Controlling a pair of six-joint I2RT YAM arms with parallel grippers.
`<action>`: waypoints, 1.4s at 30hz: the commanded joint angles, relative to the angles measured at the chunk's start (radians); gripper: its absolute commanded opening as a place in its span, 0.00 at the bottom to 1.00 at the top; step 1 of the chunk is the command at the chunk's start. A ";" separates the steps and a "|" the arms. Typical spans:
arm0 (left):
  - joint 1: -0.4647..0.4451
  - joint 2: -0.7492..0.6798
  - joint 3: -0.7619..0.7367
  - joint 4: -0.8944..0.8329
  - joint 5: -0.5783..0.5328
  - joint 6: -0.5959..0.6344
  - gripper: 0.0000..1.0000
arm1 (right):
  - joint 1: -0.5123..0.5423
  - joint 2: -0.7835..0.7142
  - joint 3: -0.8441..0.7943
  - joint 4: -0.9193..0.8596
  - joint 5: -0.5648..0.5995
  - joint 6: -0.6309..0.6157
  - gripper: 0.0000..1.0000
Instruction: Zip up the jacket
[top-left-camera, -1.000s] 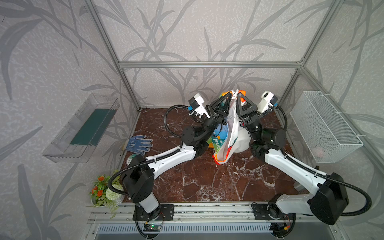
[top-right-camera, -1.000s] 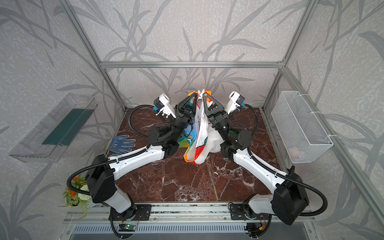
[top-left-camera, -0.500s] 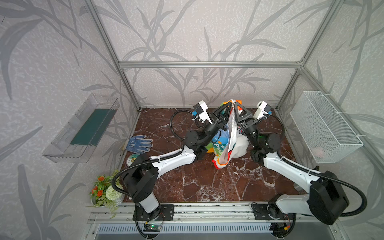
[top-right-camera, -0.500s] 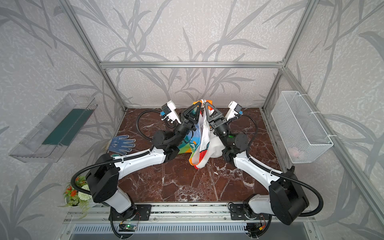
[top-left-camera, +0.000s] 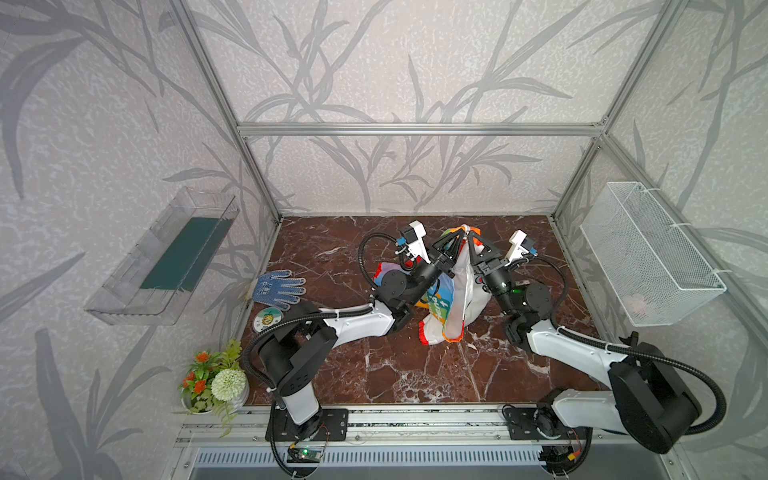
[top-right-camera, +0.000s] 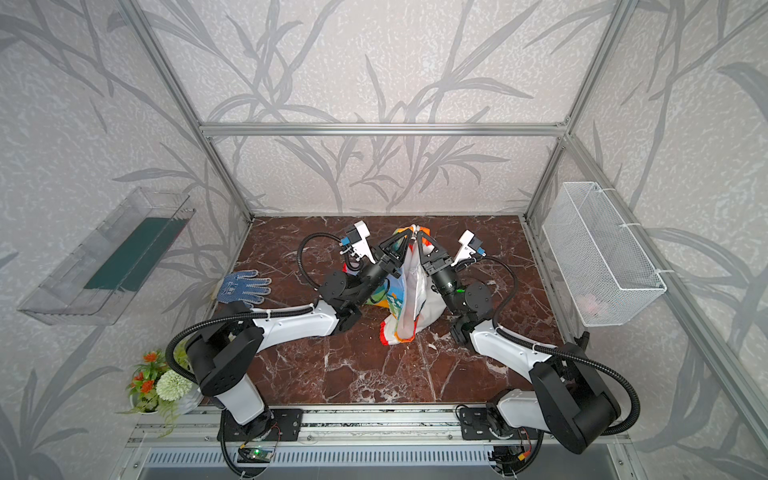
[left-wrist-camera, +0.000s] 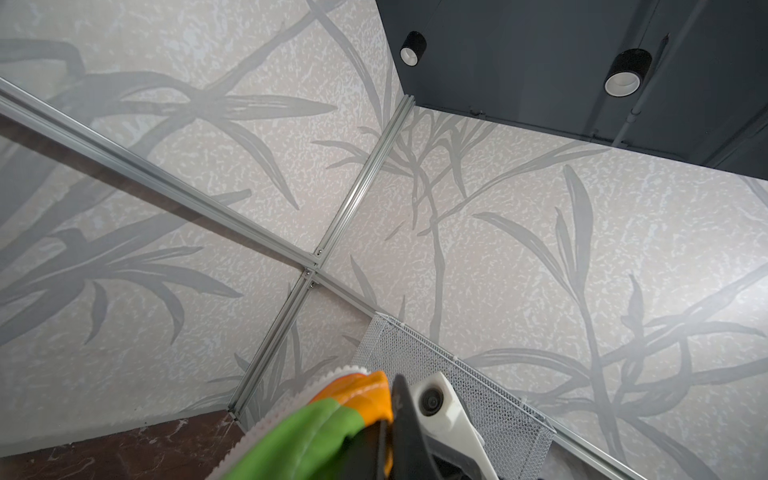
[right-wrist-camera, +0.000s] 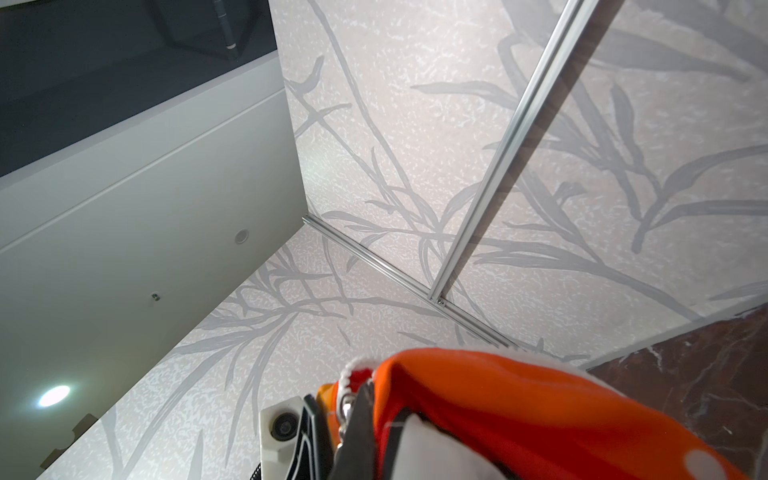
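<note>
Fingers (top-left-camera: 449, 246) of the left gripper (top-left-camera: 462, 237) and right gripper (top-left-camera: 472, 241) clamp the top of the small rainbow-striped, white-lined jacket (top-left-camera: 456, 299), hung between them over the brown marble table (top-left-camera: 374, 365); likely straightening it; next, its white zipper (left-wrist-camera: 286, 407) halves need mating.

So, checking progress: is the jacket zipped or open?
Open. In both top views the jacket hangs from the left tool and right tool with its front edges apart and white lining showing between them.
</note>
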 joint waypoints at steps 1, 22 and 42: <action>0.001 0.019 -0.017 0.033 -0.002 -0.018 0.00 | -0.002 -0.029 -0.030 0.044 0.039 0.007 0.04; 0.001 0.037 -0.024 0.033 -0.009 -0.044 0.00 | 0.000 -0.224 -0.062 -0.390 0.033 0.254 0.67; 0.001 0.040 -0.017 0.033 0.000 -0.043 0.00 | 0.001 -0.322 0.007 -0.586 -0.106 0.325 0.47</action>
